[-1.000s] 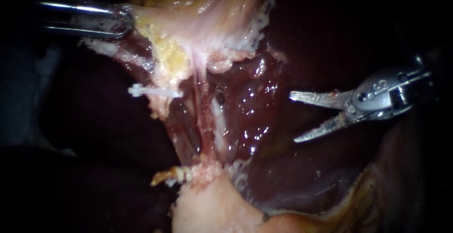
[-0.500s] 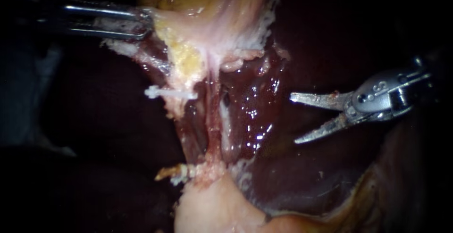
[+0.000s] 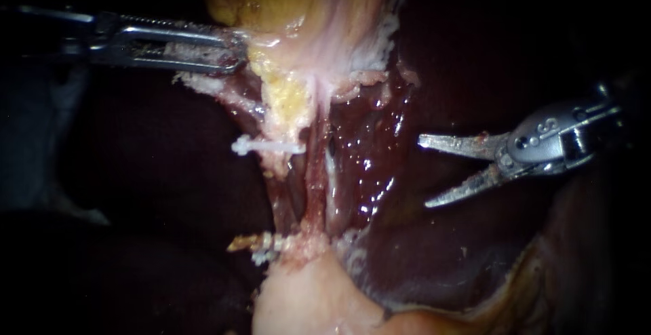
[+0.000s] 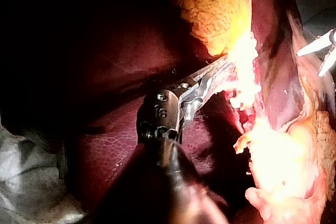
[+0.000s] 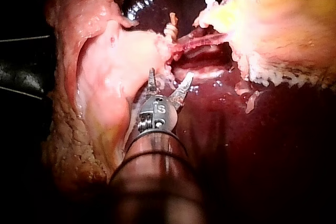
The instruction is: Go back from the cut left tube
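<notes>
Claw of the right instrument (image 3: 424, 172) is held wide open at centre right, apart from the cut left tube (image 3: 277, 162) at centre, while pale tissue (image 3: 291, 50) is clamped at upper left by the left instrument (image 3: 237, 49).

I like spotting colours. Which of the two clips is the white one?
The upper clip, poking sideways just under the yellow tissue. The lower clip looks golden-brown instead.
</notes>
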You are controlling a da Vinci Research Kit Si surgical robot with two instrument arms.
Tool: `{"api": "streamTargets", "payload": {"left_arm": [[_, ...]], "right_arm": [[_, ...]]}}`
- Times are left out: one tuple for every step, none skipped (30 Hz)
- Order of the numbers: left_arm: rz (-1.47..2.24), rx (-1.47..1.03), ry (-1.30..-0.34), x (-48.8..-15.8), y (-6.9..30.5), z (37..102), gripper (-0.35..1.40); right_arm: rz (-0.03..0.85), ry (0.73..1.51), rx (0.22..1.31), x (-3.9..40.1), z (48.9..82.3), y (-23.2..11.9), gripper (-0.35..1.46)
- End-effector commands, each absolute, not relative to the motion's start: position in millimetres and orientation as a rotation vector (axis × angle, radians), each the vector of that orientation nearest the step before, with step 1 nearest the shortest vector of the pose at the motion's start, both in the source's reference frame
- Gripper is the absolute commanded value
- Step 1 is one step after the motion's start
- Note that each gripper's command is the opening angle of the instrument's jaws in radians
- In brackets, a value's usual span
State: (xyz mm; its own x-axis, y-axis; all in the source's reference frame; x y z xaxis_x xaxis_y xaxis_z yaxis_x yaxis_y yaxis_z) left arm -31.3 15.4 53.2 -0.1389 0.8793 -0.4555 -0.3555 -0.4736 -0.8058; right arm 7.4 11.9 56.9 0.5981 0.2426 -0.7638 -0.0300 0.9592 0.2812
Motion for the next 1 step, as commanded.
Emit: {"api": "streamTargets", "payload": {"left_arm": [[1.754, -1.216, -0.668, -31.1, 15.5, 53.1, -0.35]], "right_arm": [[0.155, 0.926, 0.265, 7.5, 56.9, 12.0, 1.44]]}}
